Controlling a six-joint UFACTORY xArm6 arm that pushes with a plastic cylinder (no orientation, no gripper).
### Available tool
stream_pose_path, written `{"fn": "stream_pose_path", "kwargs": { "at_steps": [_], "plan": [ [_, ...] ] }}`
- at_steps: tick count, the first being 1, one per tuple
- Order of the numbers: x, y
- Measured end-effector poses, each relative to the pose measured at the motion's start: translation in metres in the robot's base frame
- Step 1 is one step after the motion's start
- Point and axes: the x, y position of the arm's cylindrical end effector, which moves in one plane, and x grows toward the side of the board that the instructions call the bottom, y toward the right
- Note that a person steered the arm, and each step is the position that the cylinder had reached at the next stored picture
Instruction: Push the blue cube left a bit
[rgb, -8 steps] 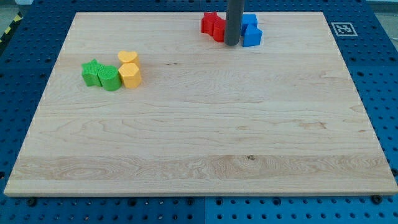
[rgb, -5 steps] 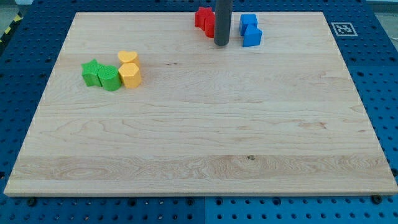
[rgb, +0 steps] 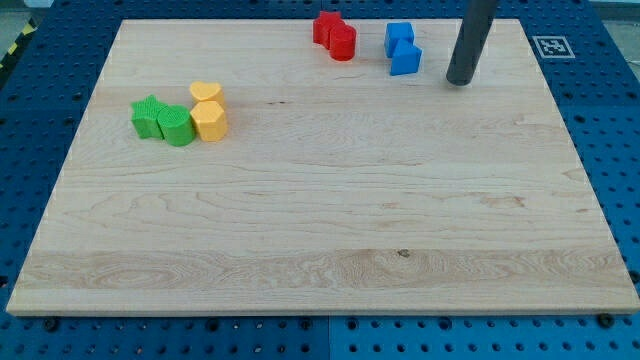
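Note:
Two blue blocks touch near the view's top, right of centre: a blue triangular block in front and the blue cube (rgb: 399, 36) just behind it. My tip (rgb: 459, 81) stands on the board to the right of the blue cube and slightly lower in the view, a small gap away and not touching it. The dark rod rises from the tip out of the view's top.
Two red blocks (rgb: 335, 34) sit together left of the blue pair. At the view's left a green star (rgb: 148, 116), a green cylinder (rgb: 176, 126), a yellow heart (rgb: 206, 93) and a yellow block (rgb: 210, 121) cluster. The wooden board (rgb: 320, 250) lies on a blue pegboard.
My tip moved from between the red and blue blocks to the right side of the blue cube. The red blocks shifted a little to the left; the blue blocks kept their place.

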Motion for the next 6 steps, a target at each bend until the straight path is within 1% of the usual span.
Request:
{"fn": "stream_pose_path", "kwargs": {
  "at_steps": [2, 4, 6],
  "plan": [
    [-0.047, -0.03],
    [-0.054, -0.03],
    [-0.069, -0.045]
  ]
}}
